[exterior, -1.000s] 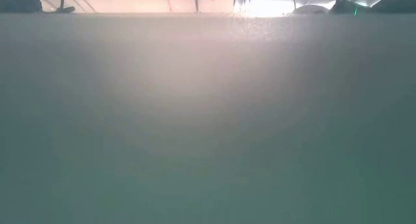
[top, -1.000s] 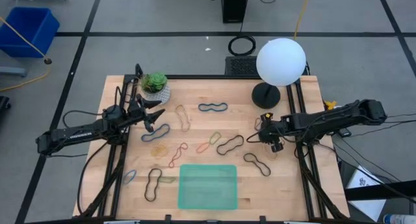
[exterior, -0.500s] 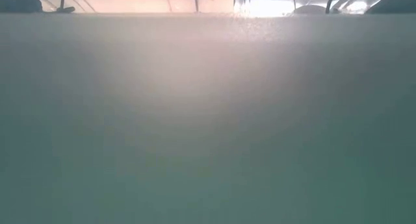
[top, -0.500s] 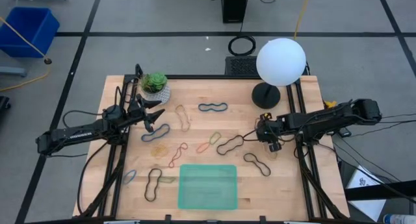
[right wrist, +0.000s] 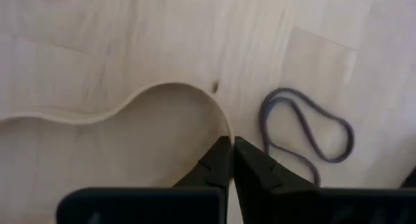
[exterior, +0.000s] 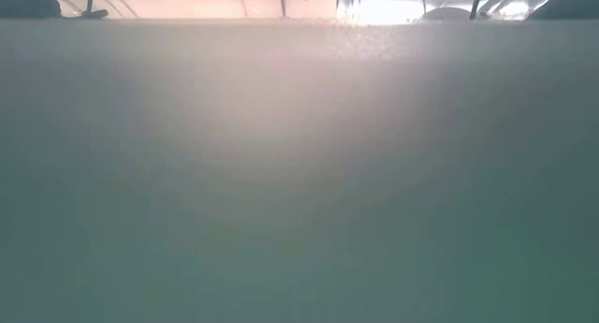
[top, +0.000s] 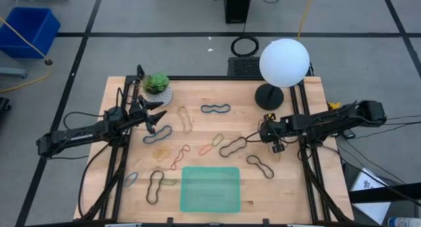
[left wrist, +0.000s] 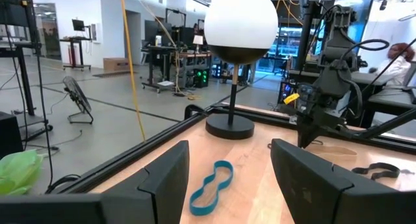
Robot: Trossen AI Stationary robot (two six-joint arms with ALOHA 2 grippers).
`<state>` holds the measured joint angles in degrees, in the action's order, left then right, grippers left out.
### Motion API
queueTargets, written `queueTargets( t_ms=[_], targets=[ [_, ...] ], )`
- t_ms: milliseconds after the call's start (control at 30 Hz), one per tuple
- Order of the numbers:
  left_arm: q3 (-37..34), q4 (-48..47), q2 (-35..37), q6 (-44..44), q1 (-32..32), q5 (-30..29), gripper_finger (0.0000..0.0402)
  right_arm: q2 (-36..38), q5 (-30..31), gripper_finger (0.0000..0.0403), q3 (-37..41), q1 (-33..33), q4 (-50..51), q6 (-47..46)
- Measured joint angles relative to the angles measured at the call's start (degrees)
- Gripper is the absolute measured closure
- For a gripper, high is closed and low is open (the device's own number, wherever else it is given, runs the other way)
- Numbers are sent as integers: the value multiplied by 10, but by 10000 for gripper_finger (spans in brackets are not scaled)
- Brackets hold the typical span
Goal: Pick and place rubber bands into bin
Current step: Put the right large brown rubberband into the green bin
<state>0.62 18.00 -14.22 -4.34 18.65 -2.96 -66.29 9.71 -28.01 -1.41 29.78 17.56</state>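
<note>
- I'm looking down on a wooden counter (top: 197,99) set on a grey floor crossed by dark tape lines, with a deep blue bin (top: 27,29) on the floor well off the far-left corner.
- On the left, my left gripper (top: 155,119) hovers just in front of the small potted plant (top: 156,85), its fingers spread wide and holding nothing; a blue rubber band (top: 158,134) lies just under it.
- Near the left front edge lie a small blue loop (top: 131,180) and a long black band (top: 154,186), close to the frame rail, so room is tight there.
- The middle is scattered with rubber bands: a tan one (top: 185,118), a yellow tangle (top: 161,151), a red one (top: 179,156), a dark blue one (top: 215,108) toward the back and an orange one (top: 211,144).
- The green bin (top: 210,188) sits against the front edge, centre; I can see no bands in it, and the counter around it is open.
- Right of centre, two black bands (top: 233,146) and (top: 260,165) lie near each other.
- My right gripper (top: 274,140) is down at the counter in front of the globe lamp (top: 283,62), fingers (right wrist: 218,164) pressed together, pinching the thin tan band (right wrist: 130,107); a greyish loop (right wrist: 305,130) lies just beside.
- The low view is blocked by a blurred surface.
</note>
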Motion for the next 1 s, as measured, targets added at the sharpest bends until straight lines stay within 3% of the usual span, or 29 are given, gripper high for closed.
queueTargets(
  t_ms=[233,400,667,867,1000],
  targets=[
    [0,0,0,1,0,0,178,35,-3,401,-4,0,-58,-29],
    [0,0,0,9,0,0,178,68,-10,401,-12,1,-155,-28],
    [0,-3,0,11,0,0,179,94,-99,402,-12,10,-421,10],
    [0,-3,0,11,0,0,179,87,-207,402,-12,38,-634,64],
    [0,-3,0,11,0,0,179,84,-220,402,-17,62,-698,89]
  ],
)
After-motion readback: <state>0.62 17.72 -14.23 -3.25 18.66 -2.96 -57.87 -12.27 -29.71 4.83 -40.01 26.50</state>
